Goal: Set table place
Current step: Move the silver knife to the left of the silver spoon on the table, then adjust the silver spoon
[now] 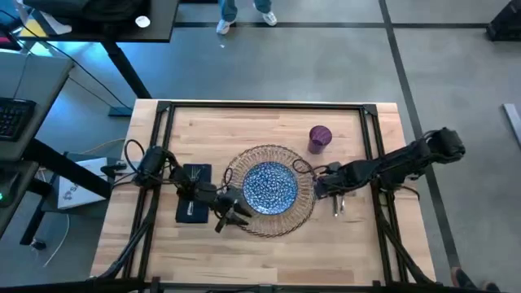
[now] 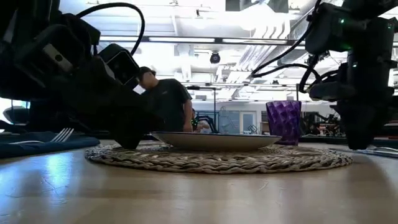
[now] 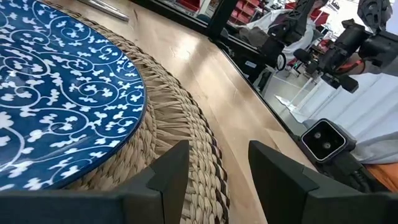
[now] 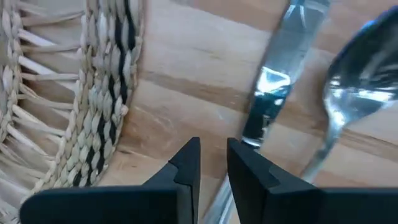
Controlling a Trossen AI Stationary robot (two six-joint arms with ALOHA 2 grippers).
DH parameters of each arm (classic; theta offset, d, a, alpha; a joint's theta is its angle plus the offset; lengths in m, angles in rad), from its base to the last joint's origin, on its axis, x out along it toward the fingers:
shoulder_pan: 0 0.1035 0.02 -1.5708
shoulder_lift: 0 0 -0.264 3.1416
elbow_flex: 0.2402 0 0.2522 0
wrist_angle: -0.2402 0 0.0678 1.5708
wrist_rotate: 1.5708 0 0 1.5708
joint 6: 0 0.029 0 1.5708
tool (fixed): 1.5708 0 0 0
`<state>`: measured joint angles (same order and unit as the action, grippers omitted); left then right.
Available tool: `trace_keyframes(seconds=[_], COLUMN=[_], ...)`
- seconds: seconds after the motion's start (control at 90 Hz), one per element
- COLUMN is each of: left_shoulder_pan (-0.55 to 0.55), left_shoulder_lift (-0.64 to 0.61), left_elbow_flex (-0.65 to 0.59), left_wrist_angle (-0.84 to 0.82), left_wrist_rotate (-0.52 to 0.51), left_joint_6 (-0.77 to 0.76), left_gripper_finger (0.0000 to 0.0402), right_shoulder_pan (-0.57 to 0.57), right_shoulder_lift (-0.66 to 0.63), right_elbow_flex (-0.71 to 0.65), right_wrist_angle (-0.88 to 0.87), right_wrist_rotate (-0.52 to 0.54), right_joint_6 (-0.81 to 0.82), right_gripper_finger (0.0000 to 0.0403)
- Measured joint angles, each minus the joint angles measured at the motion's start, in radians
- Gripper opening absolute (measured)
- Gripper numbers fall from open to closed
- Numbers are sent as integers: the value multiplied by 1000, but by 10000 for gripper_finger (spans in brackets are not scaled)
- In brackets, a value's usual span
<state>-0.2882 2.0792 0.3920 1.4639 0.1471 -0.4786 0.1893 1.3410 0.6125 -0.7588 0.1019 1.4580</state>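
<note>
**Place setting: right tool over knife and spoon**

Right tool [image 4: 212, 163]: low over bench [image 1: 269, 114], just outside mat [image 1: 271, 190] on its right side; fingers narrowly parted, gripping nothing. Knife [image 4: 268, 87] directly ahead of fingertips, long axis roughly in line with tool; spoon [image 4: 348, 93] just beside knife, farther from mat. Nearer arm for cutlery: right.

Left tool [image 3: 211, 168]: parted wider, empty, at mat's left edge beside plate [image 1: 270, 186].

Fork [image 2: 60, 135] on napkin [image 1: 194, 194], left. Cup [image 1: 319, 137] beyond mat, well clear. Mat edge close by: only obstruction.
</note>
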Motion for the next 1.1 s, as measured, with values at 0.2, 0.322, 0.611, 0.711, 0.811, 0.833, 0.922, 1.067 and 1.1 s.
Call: trace_keyframes(seconds=[0.2, 0.322, 0.611, 0.711, 0.811, 0.833, 0.922, 1.067, 1.1], left_shoulder_pan=[0, 0, 0, 0, 0, 0, 0, 0, 0], left_shoulder_lift=[0, 0, 0, 0, 0, 0, 0, 0, 0], left_elbow_flex=[0, 0, 0, 0, 0, 0, 0, 0, 0], left_wrist_angle=[0, 0, 1, 1, 0, 1, 1, 1, 1], left_wrist_rotate=[0, 0, 0, 0, 0, 0, 0, 0, 0], left_joint_6=[0, 1, 1, 1, 1, 1, 2, 2, 2], left_gripper_finger=[146, 146, 146, 146, 146, 146, 146, 146, 146], right_shoulder_pan=[-24, -45, -65, -65, -65, -65, -65, -65, -64], right_shoulder_lift=[-119, -153, -144, -145, -145, -145, -145, -145, -145], right_elbow_flex=[0, -3, -104, -105, -105, -105, -105, -105, -105], right_wrist_angle=[-154, -234, -86, -85, -84, -83, -81, -81, -81], right_wrist_rotate=[75, 83, 82, 80, 47, 39, 7, -19, -26], right_joint_6=[31, 34, 9, -1, -32, -45, -66, -91, -99], right_gripper_finger=[46, 46, 45, 45, 45, 45, 45, 45, 45])
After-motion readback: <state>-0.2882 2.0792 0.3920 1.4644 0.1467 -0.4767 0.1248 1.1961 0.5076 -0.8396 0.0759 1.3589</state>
